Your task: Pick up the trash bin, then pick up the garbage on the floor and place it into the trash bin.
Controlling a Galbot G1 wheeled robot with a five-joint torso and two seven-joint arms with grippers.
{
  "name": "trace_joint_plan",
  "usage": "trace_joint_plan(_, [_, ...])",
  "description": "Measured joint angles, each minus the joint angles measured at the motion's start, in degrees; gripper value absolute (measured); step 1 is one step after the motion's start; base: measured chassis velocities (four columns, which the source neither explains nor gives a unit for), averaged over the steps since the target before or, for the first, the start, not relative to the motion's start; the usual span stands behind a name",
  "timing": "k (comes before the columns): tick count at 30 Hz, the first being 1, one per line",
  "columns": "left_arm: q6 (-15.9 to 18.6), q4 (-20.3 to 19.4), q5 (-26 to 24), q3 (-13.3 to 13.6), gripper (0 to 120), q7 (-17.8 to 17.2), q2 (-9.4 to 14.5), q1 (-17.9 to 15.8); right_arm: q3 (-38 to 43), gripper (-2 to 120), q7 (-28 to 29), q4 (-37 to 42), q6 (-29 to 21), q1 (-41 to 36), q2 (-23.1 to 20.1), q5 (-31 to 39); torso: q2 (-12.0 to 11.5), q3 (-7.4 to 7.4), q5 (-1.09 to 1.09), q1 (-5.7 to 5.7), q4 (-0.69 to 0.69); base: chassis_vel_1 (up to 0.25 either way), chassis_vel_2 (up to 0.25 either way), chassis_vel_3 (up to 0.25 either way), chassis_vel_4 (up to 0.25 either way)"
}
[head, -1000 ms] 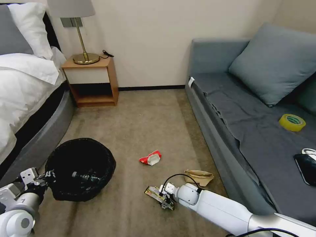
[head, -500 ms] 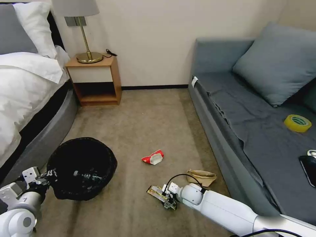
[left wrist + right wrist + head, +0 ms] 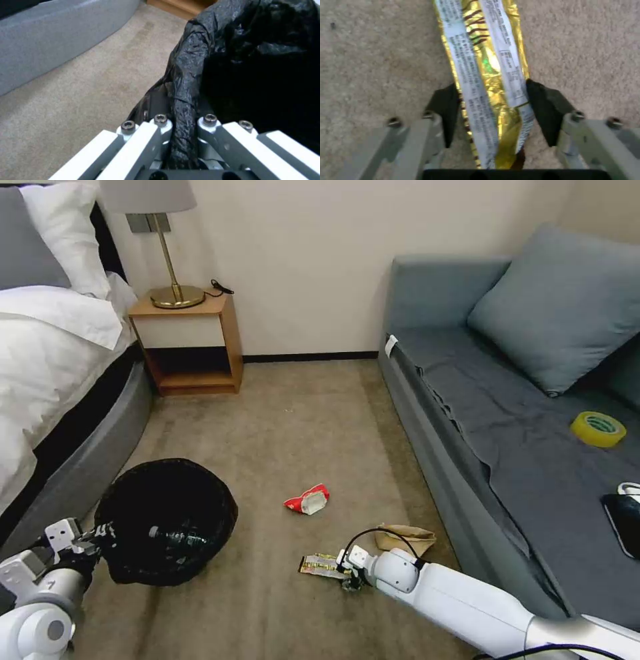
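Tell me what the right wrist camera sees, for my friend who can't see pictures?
The right claw sits low over beige carpet, its two black fingers at either side of a crinkled gold snack wrapper with white printed strips.

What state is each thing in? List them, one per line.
Bin: upright on the carpet, rim clamped by the left gripper.
Bottle: lying inside the bin.
Wrapper: flat on the carpet, between the right gripper's pads, not yet squeezed.
Red packet: crumpled on the floor.
Brown paper: crumpled on the floor by the sofa.
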Motion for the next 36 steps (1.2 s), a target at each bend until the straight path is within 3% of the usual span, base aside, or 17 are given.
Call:
trace_joint_plan(12, [-0.1,-0.2,0.0,0.0,4,0.0,0.2,0.0,-0.2,2,0.6,-0.4,0.5,0.1,0.4,-0.2,0.0,0.0,0.02,0.01,0.02,0.0,0.0,0.0,0.0])
trace_joint_plan(22, [-0.1,-0.2,0.3,0.4,4,0.1,0.1,-0.1,2.6,0,1.3,1.7,1.0,0.3,0.1,-0.4,0.0,0.0,0.03,0.01,0.02,0.0,0.0,0.0,0.0])
trace_joint_plan(36, [0.1,0.2,0.6,2.5,4,0.1,0.2,-0.6,14.5,0,6.6,13.5,1.9,2.3,-2.3,2.8,0.0,0.0,0.03,0.0,0.02,0.0,0.0,0.0,0.0])
